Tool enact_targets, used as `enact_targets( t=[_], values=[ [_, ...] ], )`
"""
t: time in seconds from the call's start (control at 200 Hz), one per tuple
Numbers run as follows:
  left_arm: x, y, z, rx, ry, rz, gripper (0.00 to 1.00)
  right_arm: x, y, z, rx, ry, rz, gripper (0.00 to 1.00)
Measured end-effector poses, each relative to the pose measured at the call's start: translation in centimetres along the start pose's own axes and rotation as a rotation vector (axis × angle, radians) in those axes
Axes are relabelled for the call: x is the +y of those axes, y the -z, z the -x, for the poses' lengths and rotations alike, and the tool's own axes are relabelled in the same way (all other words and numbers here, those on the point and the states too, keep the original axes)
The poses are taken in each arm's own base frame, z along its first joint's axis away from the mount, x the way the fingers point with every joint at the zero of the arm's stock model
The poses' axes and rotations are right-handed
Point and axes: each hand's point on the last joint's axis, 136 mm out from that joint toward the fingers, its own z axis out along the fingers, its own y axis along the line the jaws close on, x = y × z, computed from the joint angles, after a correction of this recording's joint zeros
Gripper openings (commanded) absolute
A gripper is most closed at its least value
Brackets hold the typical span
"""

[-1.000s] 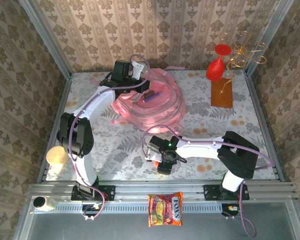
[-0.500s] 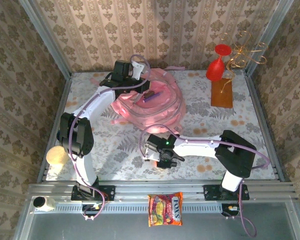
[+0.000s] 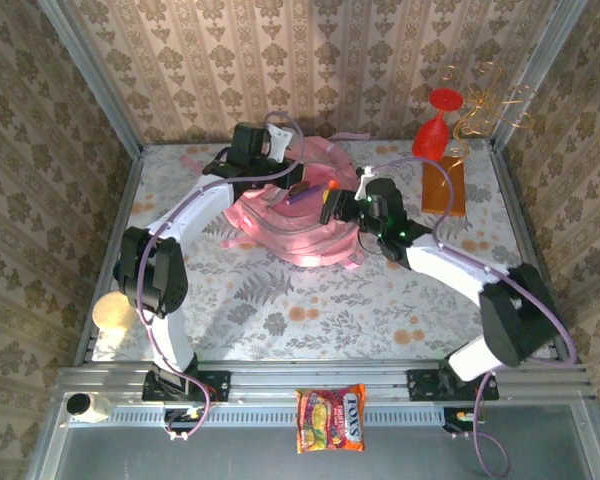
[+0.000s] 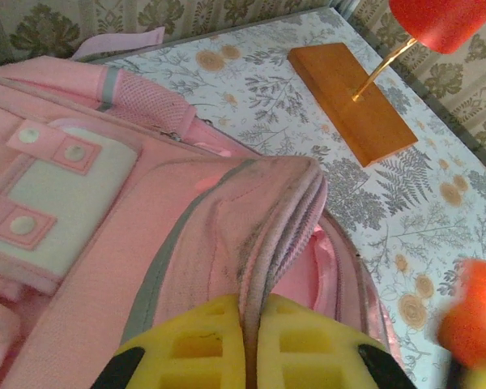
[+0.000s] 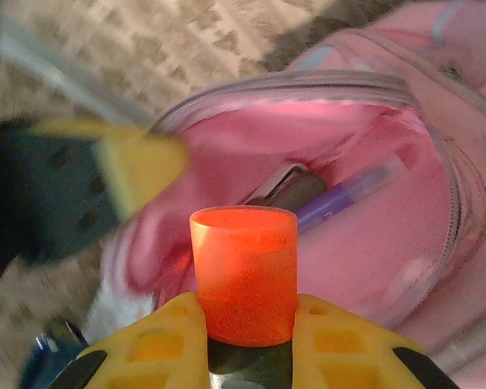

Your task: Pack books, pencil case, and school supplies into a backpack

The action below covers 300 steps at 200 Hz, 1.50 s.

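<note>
Gripping the light, smooth marker (image 5: 243,271) near its orange end with your right gripper (image 5: 245,318), you pinch the floppy backpack (image 4: 178,235) rim with your left gripper (image 4: 252,344).

the backpack (image 3: 302,218) lies on the counter (image 3: 280,310), toward its far side. the left tool (image 4: 251,328) sits at the backpack's far-left edge, clamped on a fold of its rim. the right tool (image 5: 247,334) hangs over the backpack's right part, before the open mouth, gripping the marker (image 5: 245,271), which sticks out beyond its fingers. inside the backpack lies the pen (image 5: 352,190). right of the backpack, apart from it, lies the slab (image 3: 443,187). well in front of the backpack, on the rail off the counter, lies the snack packet (image 3: 330,418).
</note>
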Motion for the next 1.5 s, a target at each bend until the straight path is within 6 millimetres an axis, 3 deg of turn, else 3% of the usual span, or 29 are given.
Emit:
enact_targets(
  t=[0.175,0.275,0.38,0.6,0.76,0.955,1.08,1.2,1.32,1.4,1.5],
  values=[
    [-1.8,-0.5,-1.0,0.017,-0.017,-0.002,0.0,-3.2,-4.9,-1.5,-0.004,-0.336,-0.057,0.23],
    [-2.1,-0.6,-1.3,0.02,-0.017,0.001,0.0,-2.8,-6.5,-0.9,-0.024,-0.43,-0.051,0.27],
    [-2.3,-0.7,-1.3,0.011,-0.021,-0.001,0.0,-1.5,-7.5,0.0,-0.039,-0.476,-0.019,0.41],
    [-2.2,-0.4,-0.9,-0.006,-0.004,0.015,0.0,-2.2,-7.4,-0.8,-0.009,-0.438,-0.07,0.57],
    [-2.4,-0.5,-0.9,-0.006,0.016,0.016,0.0,-1.8,-4.1,-0.7,0.024,-0.302,-0.109,0.6],
    [-2.1,-0.1,-1.1,-0.016,0.074,0.047,0.0,-0.4,2.4,0.4,0.025,-0.112,-0.114,0.6],
    [-2.6,0.7,-2.2,-0.033,0.118,0.073,0.0,-3.0,5.1,-0.2,0.051,-0.048,-0.183,0.56],
    [-3.6,1.4,-3.7,-0.044,0.153,0.087,0.0,-7.6,5.1,-1.5,0.125,-0.054,-0.28,0.44],
    [-5.1,1.9,-5.2,-0.05,0.173,0.1,0.0,-11.2,3.6,-3.0,0.224,-0.076,-0.337,0.36],
    [-6.0,2.0,-6.0,-0.056,0.177,0.112,0.0,-12.3,2.6,-3.9,0.288,-0.082,-0.343,0.28],
    [-6.6,1.7,-6.9,-0.048,0.178,0.13,0.05,-12.1,1.0,-3.3,0.32,-0.068,-0.317,0.21]
  ],
)
